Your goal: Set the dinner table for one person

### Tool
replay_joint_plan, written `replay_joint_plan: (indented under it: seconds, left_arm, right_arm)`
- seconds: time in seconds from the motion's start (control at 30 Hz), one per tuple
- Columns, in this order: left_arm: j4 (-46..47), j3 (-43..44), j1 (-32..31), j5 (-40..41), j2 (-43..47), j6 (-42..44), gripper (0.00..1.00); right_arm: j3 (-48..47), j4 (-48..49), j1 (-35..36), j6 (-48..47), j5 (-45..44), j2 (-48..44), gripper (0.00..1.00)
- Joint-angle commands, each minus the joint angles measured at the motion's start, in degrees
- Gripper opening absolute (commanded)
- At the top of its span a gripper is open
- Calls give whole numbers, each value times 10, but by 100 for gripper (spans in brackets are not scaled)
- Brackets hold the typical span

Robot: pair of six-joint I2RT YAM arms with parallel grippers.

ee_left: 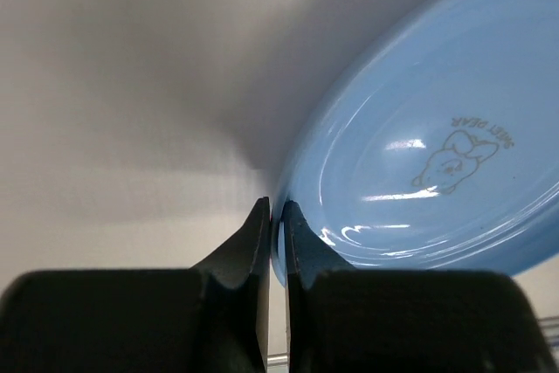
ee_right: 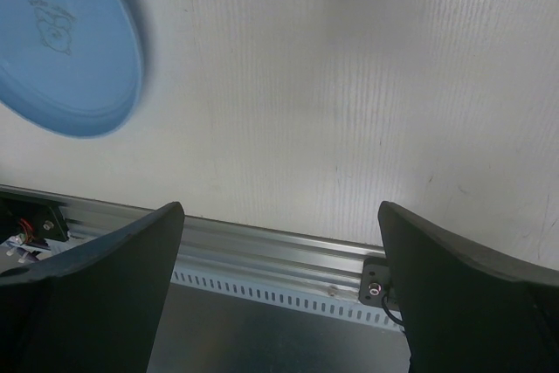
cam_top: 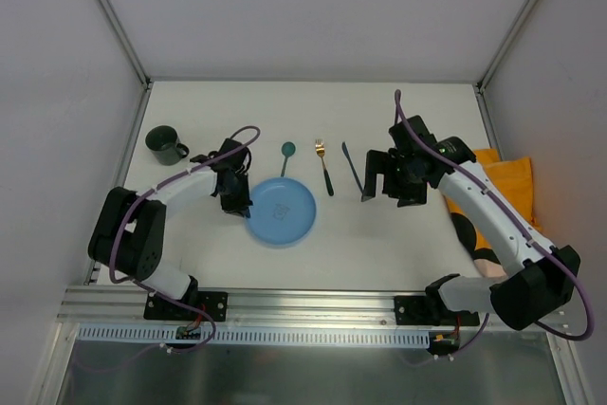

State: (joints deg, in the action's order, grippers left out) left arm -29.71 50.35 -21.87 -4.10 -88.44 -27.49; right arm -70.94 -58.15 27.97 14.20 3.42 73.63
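Your left gripper [ee_left: 274, 209] pinches the blue plate [cam_top: 283, 212] at its left rim; your right gripper [ee_right: 279, 214] gapes empty, right of the plate.

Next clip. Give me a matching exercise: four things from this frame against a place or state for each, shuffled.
Things:
1 dark green mug
2 blue plate
3 fork
4 right gripper

Places or states:
A open, holding nothing
B lying between spoon and knife
C far left of the dinner table
D rim pinched by left gripper

Pairs: 1-C, 2-D, 3-B, 4-A
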Motion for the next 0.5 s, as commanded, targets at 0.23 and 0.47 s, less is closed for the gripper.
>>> replay_joint_plan:
  seconds: [0.23,0.47]
  left_arm:
    - [-104,-37,144,226,113,-28,0]
    - [-191,-23,165,289,139,-138,0]
  right_arm:
    - [-44,-13,2,-19,2,31,99]
    - [-47,-12,2,-24,2,38,100]
